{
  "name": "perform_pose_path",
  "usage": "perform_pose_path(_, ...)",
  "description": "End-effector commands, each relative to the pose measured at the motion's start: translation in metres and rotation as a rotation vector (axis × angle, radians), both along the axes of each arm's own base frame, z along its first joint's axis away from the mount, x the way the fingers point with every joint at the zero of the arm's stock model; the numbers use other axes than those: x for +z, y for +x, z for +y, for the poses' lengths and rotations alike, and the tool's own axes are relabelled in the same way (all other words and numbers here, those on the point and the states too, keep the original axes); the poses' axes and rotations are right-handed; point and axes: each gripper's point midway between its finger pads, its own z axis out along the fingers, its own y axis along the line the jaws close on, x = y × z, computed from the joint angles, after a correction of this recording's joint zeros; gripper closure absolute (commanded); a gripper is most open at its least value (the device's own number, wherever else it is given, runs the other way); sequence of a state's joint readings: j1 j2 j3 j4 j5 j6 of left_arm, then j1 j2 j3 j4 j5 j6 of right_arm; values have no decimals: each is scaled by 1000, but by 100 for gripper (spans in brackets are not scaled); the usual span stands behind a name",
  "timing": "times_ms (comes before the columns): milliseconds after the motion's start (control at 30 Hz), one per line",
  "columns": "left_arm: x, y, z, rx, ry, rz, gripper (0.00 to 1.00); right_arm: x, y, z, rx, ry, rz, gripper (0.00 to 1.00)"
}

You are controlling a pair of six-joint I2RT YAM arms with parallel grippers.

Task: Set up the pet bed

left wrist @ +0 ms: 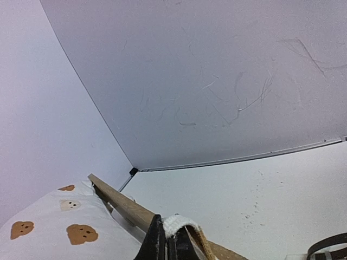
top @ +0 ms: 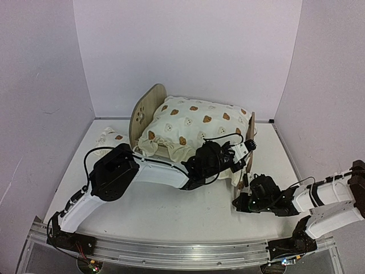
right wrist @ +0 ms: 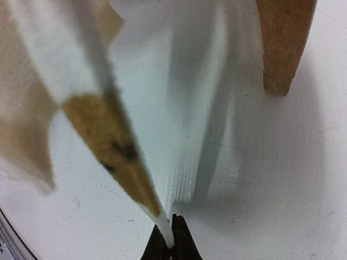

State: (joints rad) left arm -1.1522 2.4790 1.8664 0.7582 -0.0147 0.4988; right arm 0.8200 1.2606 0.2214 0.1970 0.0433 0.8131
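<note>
- We see the pet bed [top: 147, 108] at the back middle of the desk [top: 188, 222], headboard to the left, with a bear-print cushion [top: 194, 125] lying on it.
- Our left gripper [left wrist: 169, 241] is closed at the foot rail, pinching a white fabric strip [left wrist: 179, 222].
- Our right gripper [right wrist: 172, 241] is clamped on a cushion tie [right wrist: 108, 141], low beside the bed's leg.
- A small pillow [top: 111, 136] lies left of the headboard.

pet bed [top: 146, 108]: just 1
bear-print cushion [top: 194, 127]: 1 big one
little bear-print pillow [top: 109, 137]: 1
robot arms [top: 149, 174]: 2
</note>
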Motion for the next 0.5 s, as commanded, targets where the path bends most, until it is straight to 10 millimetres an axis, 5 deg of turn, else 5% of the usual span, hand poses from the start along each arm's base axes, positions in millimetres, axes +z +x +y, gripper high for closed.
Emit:
perform_pose_path(0,169,23,47,173,-393,-176,100,-24,-28,-11,40,-59,116,100)
perform_pose_path(200,178,64,54,264,-434,-218,100,-35,-39,-6,87,-67,143,100)
perform_pose_path(300,178,69,57,246,-414,-210,100,-34,-39,-4,91,-67,142,100)
perform_pose_path(467,122,48,36,128,-288,-139,100,-20,-33,-1,91,-63,102,100)
